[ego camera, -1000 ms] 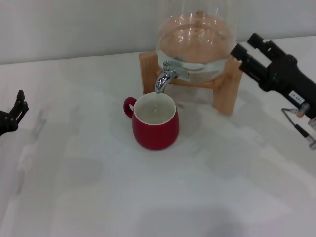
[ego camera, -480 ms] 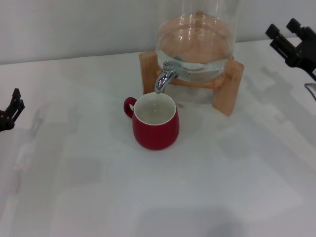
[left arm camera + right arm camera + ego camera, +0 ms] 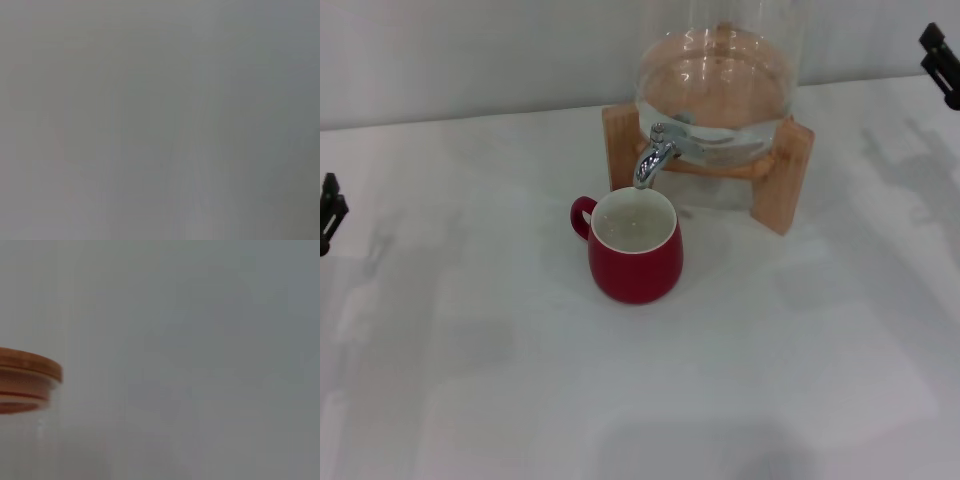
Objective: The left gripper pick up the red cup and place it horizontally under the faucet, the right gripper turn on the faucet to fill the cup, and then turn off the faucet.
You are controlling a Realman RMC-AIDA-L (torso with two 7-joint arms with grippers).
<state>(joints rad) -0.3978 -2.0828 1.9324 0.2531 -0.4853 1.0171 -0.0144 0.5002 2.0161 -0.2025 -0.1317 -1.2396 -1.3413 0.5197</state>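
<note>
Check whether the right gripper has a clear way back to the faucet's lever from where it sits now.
Probably yes. The right gripper sits at the far right edge, away from the glass dispenser. The faucet sticks out in front, above the red cup, with bare table on that side.

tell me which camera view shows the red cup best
The head view: the red cup stands whole and upright under the faucet, handle and white inside visible. The left wrist view shows only blank grey, and the right wrist view shows only a wooden lid.

The red cup (image 3: 635,247) stands upright on the table, its white inside directly under the chrome faucet (image 3: 653,155).
</note>
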